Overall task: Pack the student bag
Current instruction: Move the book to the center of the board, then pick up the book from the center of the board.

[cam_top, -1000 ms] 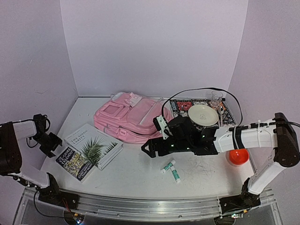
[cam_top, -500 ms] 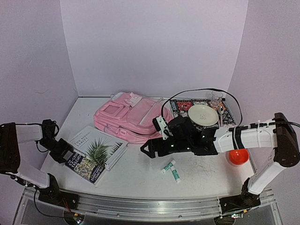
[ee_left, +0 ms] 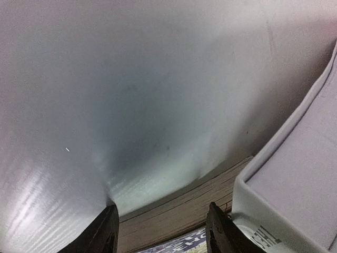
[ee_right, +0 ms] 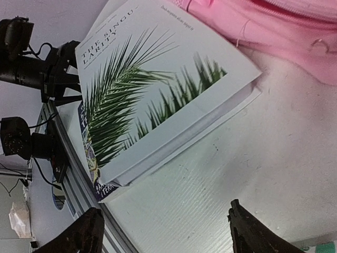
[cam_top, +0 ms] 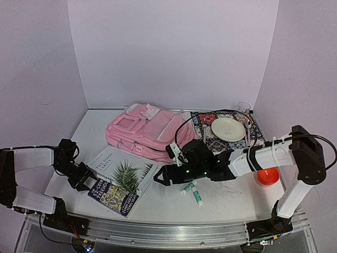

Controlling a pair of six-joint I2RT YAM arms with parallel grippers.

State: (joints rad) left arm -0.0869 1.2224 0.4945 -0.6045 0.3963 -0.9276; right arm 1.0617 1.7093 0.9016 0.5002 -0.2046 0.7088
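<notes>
— What's shifted in the last second?

— My left gripper (cam_top: 86,182) has swung in low across the table (cam_top: 231,197) and pushed both books toward the middle. The palm book (cam_top: 124,171) and the dark book (cam_top: 113,195) under it now lie nearer my right side. My right gripper (cam_top: 159,176) has dropped and reached left to meet them.

— Are you holding either one?

— Not with the right: its jaws stand wide and empty, just off the palm book's near corner. The left fingers straddle the dark book's page edge, part-way closed. Whether they actually pinch it, I cannot tell.

— And the bag?

— The bag (cam_top: 147,132) lies flat at the back of the table, behind the books and beyond my right gripper, near but not touching. It's well apart from my left.

— So what does the shove buy you?

— I'd say it brings the books within my right arm's reach. Nothing is packed yet.
</notes>
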